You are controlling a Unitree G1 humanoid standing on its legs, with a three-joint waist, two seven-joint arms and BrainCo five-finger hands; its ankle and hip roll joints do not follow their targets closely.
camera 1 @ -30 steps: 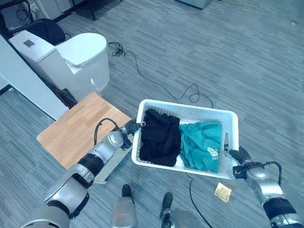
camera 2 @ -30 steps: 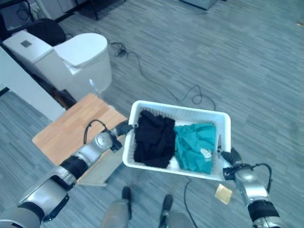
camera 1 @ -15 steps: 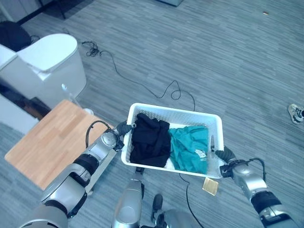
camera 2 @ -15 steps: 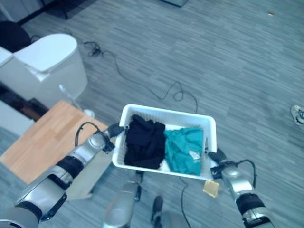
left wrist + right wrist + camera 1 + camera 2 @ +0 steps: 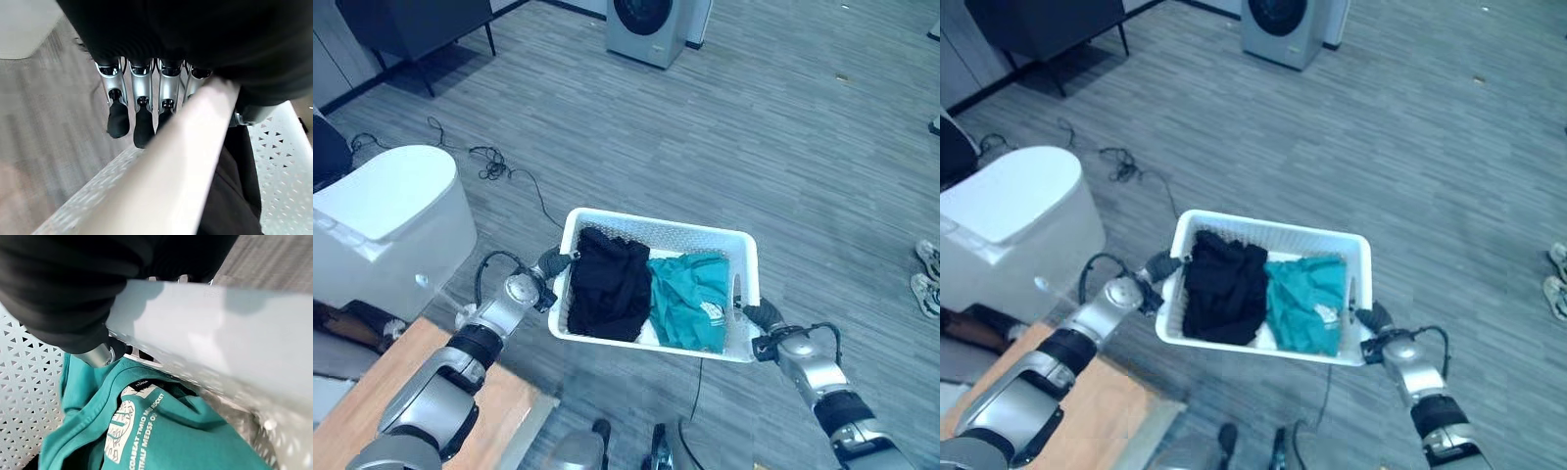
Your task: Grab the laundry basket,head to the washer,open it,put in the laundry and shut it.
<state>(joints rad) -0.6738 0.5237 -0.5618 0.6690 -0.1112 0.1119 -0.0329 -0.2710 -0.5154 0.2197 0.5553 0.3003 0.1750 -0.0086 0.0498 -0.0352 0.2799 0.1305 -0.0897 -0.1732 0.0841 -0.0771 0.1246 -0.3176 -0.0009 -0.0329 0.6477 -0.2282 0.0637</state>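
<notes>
A white laundry basket (image 5: pixel 658 221) hangs above the floor between my two hands. Inside lie a black garment (image 5: pixel 607 284) on the left and a teal shirt (image 5: pixel 685 299) on the right. My left hand (image 5: pixel 549 265) grips the basket's left rim (image 5: pixel 181 156), its fingers (image 5: pixel 142 105) curled down outside the rim. On the opposite side my right hand (image 5: pixel 760 319) clasps the right rim (image 5: pixel 220 328), thumb (image 5: pixel 98 355) inside over the teal shirt (image 5: pixel 146 431). A grey washer (image 5: pixel 650 25) with a round dark door stands far ahead.
A white round-topped appliance (image 5: pixel 382 220) stands at the left, with a wooden table (image 5: pixel 362 431) at the lower left. A dark cabinet (image 5: pixel 416 24) is at the far left. A black cable (image 5: pixel 499 166) trails over the floor. A person's shoes (image 5: pixel 927 279) show at the right edge.
The view has swung round: the washer now shows at the top, and the white appliance and wooden table have slid left and down. Both hands still hold the basket.
</notes>
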